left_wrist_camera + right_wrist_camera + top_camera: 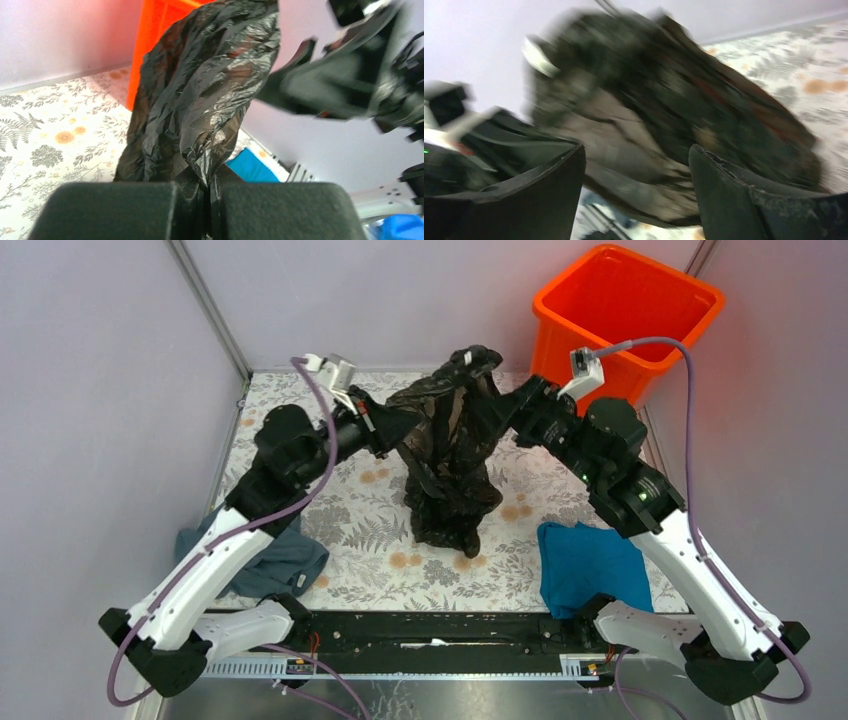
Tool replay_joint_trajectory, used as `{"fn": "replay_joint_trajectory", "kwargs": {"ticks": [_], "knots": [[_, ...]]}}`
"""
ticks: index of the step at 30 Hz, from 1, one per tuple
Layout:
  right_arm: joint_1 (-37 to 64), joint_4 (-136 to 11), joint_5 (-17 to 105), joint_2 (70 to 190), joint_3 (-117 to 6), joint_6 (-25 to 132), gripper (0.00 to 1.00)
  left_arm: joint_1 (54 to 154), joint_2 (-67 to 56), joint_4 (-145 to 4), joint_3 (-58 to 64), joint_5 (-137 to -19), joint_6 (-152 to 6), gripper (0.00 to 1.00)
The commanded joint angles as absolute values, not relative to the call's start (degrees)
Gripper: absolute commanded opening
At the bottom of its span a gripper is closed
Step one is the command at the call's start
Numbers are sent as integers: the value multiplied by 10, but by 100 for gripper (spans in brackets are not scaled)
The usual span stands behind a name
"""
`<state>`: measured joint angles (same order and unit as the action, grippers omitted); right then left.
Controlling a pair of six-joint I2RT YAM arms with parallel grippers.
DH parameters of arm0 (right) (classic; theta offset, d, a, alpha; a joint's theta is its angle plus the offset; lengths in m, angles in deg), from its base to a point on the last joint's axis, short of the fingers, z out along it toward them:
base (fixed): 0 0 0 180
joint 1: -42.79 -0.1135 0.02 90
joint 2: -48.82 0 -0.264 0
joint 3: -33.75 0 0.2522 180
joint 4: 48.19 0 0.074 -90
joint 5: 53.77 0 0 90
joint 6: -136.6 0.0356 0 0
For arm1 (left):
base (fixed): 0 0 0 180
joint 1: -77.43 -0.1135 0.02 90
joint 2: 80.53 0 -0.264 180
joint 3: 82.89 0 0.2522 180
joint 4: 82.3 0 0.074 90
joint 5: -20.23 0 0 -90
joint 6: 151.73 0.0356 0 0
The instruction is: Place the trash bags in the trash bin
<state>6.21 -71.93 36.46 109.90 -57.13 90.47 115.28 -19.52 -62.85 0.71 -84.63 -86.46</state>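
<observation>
Left wrist view: the black trash bag (200, 90) is pinched by the pressed-together left gripper (207, 200) and held up, long axis vertical, over the middle of the table (350, 530). The right gripper (636, 150) is spread around it; contact cannot be judged through the blur. The orange trash bin (570, 340) lies far right, nearer the right arm.

2 arms reach far, wrists raised, converging mid-table. Left gripper (207, 202) pinched shut on thin crinkly black plastic bag (210, 90). Right gripper (636, 165): jaws spread wide.
</observation>
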Motion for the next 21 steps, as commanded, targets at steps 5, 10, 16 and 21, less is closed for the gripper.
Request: {"fn": "replay_joint_trajectory", "kwargs": {"ticks": [5, 10, 16, 21], "knots": [[63, -836, 335, 984, -410, 666, 100, 1153, -263, -639, 13, -838, -1028, 0], [62, -765, 385, 922, -307, 650, 100, 1154, -293, -663, -14, -864, -1070, 0], [62, -548, 531, 990, -231, 751, 100, 1154, -329, -637, -28, -845, -1092, 0], [48, -378, 585, 1089, -206, 851, 100, 1154, -341, -620, -33, -838, -1105, 0]]}}
